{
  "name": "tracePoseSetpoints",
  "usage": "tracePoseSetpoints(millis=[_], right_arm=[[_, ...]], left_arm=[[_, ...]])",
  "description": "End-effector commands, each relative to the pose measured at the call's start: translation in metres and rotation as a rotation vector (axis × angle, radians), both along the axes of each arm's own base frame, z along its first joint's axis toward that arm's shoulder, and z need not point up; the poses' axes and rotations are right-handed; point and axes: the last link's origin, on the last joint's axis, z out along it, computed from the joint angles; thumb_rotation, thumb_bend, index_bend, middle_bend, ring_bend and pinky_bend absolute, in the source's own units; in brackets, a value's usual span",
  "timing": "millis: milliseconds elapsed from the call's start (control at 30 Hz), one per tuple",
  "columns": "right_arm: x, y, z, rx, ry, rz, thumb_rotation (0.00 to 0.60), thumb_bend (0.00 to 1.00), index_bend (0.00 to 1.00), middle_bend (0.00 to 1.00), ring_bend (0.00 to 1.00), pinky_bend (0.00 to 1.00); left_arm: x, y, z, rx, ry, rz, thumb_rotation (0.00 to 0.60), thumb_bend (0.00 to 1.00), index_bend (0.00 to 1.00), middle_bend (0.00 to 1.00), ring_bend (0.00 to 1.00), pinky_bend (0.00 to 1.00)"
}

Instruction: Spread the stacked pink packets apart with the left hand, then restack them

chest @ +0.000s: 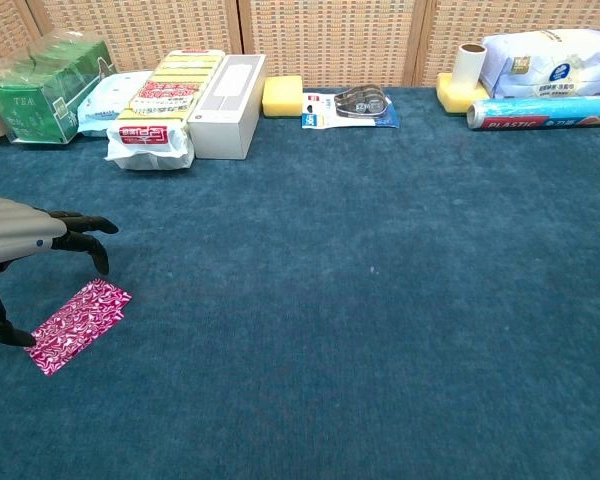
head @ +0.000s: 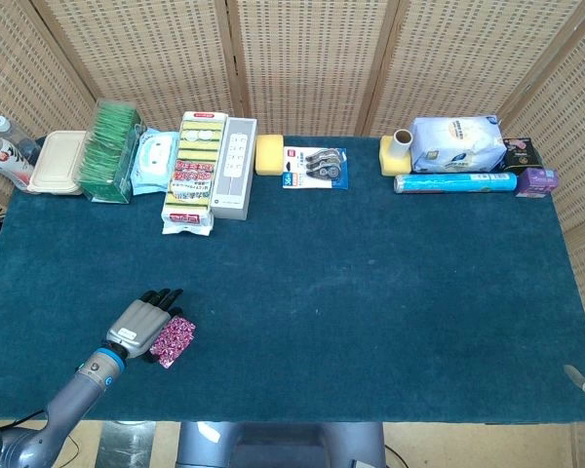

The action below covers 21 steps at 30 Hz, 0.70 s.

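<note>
The pink patterned packets [head: 175,341] [chest: 82,322] lie flat on the blue table cloth near the front left, stacked with a slight offset at one corner. My left hand [head: 142,324] [chest: 28,234] hovers over their left side with its fingers apart and bent downward. In the chest view the thumb reaches down to the packets' left edge, and the other fingers stay above them. It grips nothing. Only a grey tip of my right hand [head: 584,380] shows at the front right edge in the head view, so its state cannot be read.
Along the back edge stand a green tea box [chest: 46,75], a wipes pack [chest: 113,98], sponge packs [chest: 160,100], a white box [chest: 228,92], a yellow sponge [chest: 282,96], tape [chest: 352,105], and a plastic-wrap roll [chest: 542,111].
</note>
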Motion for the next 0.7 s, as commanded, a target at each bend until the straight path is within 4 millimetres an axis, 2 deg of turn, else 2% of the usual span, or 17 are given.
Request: tracePoseSetpoints(millis=[33,267,500,700], right_arm=[[0.0,0.0,-0.001,0.003,0.0,-0.002,0.6,0.0,0.08,0.0,0.0,0.0],[-0.002,-0.001,-0.001,0.001,0.0,-0.003,0.6,0.0,0.08,0.0,0.0,0.0],[0.0,0.0,-0.001,0.003,0.0,0.001,0.6,0.01,0.08,0.0,0.0,0.0],[0.0,0.0,-0.001,0.001,0.002,-0.001,0.6,0.01,0.08,0.0,0.0,0.0]], left_arm=[[0.0,0.0,0.0,0.001,0.005,-0.004,0.6,0.12,0.22,0.0,0.0,0.11],[-0.001,0.002,0.004,0.02,-0.006,-0.006,0.6,0.13,0.17,0.0,0.0,0.11],[-0.006,0.023,0.01,0.098,-0.061,0.009,0.6,0.13,0.16,0.0,0.0,0.11],[-0.014,0.026,0.006,0.037,-0.072,0.071,0.6,0.13,0.16,0.0,0.0,0.11]])
